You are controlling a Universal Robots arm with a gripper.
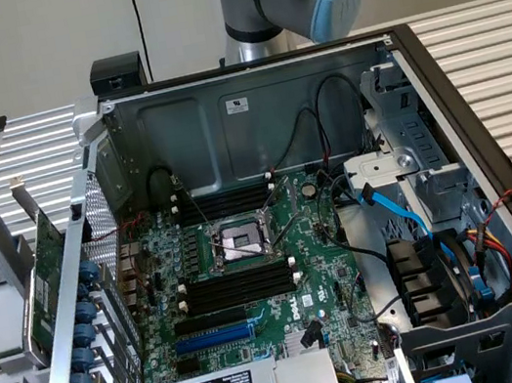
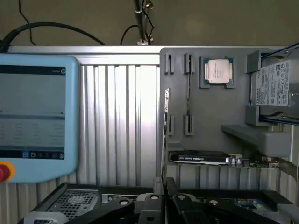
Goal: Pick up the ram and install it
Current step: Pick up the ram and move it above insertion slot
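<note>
The ram (image 2: 165,122) is a thin stick seen edge-on, standing in clips on a grey holder plate (image 2: 210,112), some way ahead of my gripper (image 2: 166,187). The neighbouring clips are empty. My black fingers (image 2: 180,205) are close together with nothing between them. The open computer case (image 1: 249,93) shows the green motherboard (image 1: 310,241) with long black memory slots (image 1: 238,286) on either side of the processor socket (image 1: 237,242).
The holder plate also carries a processor chip (image 2: 217,71), a hard drive (image 2: 278,91) and a black expansion card (image 2: 201,157). A teach pendant (image 2: 37,116) stands beside it. Cables (image 1: 398,211) and a drive cage (image 1: 442,288) crowd the case on the exterior view's right.
</note>
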